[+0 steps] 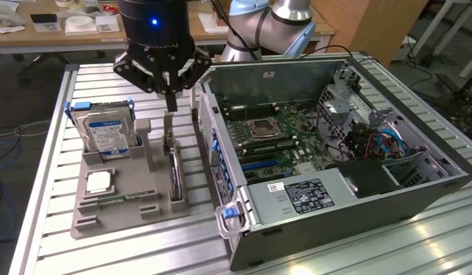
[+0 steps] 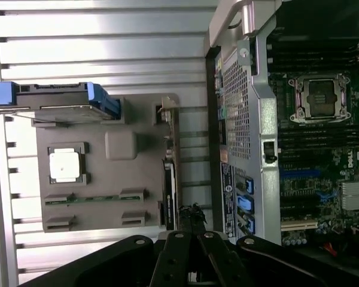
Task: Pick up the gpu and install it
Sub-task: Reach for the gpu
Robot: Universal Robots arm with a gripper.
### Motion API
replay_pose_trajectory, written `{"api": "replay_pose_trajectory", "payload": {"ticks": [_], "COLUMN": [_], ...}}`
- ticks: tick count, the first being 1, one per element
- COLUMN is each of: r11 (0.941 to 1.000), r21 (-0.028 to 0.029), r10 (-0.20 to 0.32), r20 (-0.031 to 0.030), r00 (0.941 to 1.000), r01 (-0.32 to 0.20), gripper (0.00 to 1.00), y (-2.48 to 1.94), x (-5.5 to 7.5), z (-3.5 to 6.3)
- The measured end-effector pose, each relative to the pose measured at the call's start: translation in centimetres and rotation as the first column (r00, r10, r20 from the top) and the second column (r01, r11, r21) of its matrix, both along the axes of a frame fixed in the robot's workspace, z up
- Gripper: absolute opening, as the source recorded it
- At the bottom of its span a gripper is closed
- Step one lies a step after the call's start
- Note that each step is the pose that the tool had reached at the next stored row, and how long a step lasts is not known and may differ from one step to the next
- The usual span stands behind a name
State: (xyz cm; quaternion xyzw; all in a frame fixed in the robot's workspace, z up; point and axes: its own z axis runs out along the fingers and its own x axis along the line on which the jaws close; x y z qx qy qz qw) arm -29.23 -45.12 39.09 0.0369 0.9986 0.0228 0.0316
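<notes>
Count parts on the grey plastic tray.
4: blue-framed silver hard drive, standing; pale square processor and narrow green memory stick, flat; thin gpu card, on edge nearest the black computer case.

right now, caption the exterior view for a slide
Shut gripper poised over the gpu standing on edge in the grey tray, beside the open computer case.

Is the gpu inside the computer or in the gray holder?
In the holder: the gpu stands on edge there, outside the computer case.
</notes>
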Motion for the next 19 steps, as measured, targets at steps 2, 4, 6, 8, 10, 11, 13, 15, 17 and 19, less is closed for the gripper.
{"api": "replay_pose_trajectory", "payload": {"ticks": [2,4,6,8,10,11,13,15,17,19], "r11": [1.0,1.0,1.0,1.0,1.0,1.0,1.0,1.0,1.0,1.0], "r21": [0.0,0.0,-0.0001,-0.0001,0.0,0.0001,-0.0001,-0.0001,-0.0001,-0.0001], "r10": [0.0,0.0,0.0,0.0,0.0,0.0,0.0,0.0,0.0,0.0], "r20": [0.0,0.0,-0.0001,0.0001,0.0001,0.0001,0.0,-0.0001,0.0,0.0], "r00": [1.0,1.0,1.0,1.0,1.0,1.0,1.0,1.0,1.0,1.0], "r01": [0.0,0.0,0.0,0.0,0.0,0.0,0.0,0.0,0.0,0.0], "gripper": [0.11,0.11,0.11,0.11,0.11,0.11,0.11,0.11,0.11,0.11], "y": [-0.43,-0.84,-1.21,-1.48,-1.48,-1.48,-1.48,-1.48,-1.48,-1.48], "x": [0.0,-0.1,-0.1,-0.1,-0.4,-0.5,-0.8,-1.1,-1.2,-1.2], "z": [0.0,0.0,0.0,0.0,-0.05,-0.07,-0.1,-0.12,-0.12,-0.12]}}
